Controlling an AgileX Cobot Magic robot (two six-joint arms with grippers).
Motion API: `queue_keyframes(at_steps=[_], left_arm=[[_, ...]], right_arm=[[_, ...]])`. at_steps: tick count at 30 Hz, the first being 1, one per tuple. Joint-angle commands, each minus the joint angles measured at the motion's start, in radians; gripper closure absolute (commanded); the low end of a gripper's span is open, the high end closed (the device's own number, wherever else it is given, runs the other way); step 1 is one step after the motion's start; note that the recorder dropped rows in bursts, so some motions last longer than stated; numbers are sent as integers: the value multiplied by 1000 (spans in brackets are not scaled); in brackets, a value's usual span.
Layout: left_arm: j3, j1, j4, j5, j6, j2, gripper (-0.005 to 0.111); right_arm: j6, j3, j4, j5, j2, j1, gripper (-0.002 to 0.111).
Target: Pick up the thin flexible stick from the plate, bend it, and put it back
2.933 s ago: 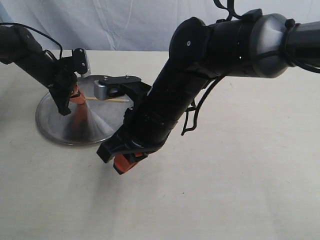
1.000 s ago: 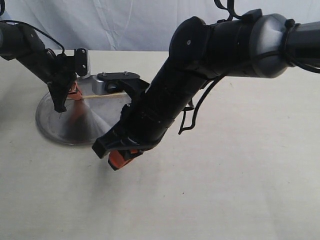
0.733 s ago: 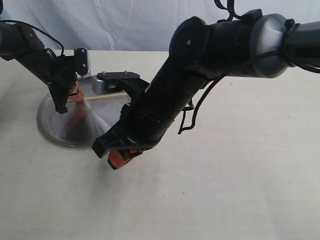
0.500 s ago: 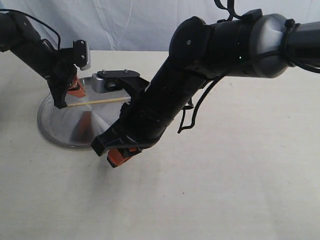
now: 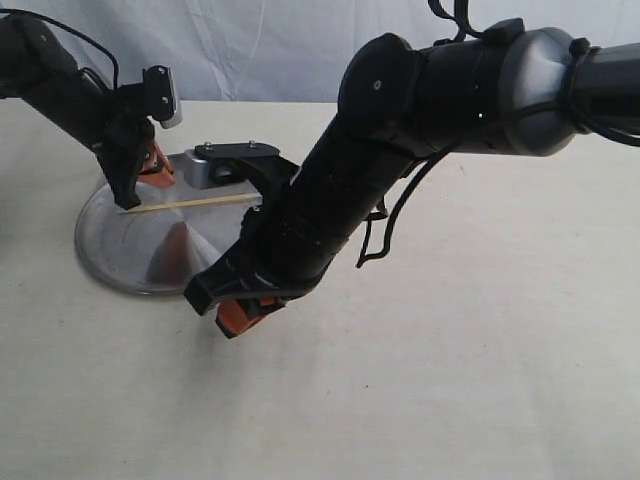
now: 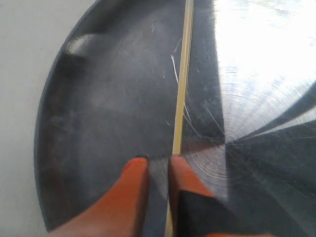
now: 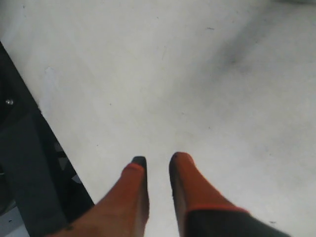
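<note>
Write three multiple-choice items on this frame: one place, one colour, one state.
1. The stick lies:
A. across the plate
B. in a cup
C. under a cloth
2. The gripper fingers are:
A. blue
B. orange
C. green
3. The right gripper is:
A. clamped on the stick
B. empty, over bare table
C. gripping the plate's rim
Answers: 1 A, the left wrist view shows it crossing the plate; 2 B, both wrist views show orange; 3 B, nothing sits between its parted tips.

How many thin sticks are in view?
1. The thin flexible stick spans the plate at the exterior view's left; the right arm covers part of it, so another might be hidden.
</note>
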Motion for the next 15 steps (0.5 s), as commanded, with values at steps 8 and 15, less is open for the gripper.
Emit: queue_keyframes(at_steps=[8, 15], left_arm=[[5, -12, 22, 8, -47, 60, 75], [7, -12, 137, 32, -102, 114, 77]], right_arm=[[-10, 3, 0, 8, -10, 1, 89], [-8, 3, 3, 8, -10, 1, 89]])
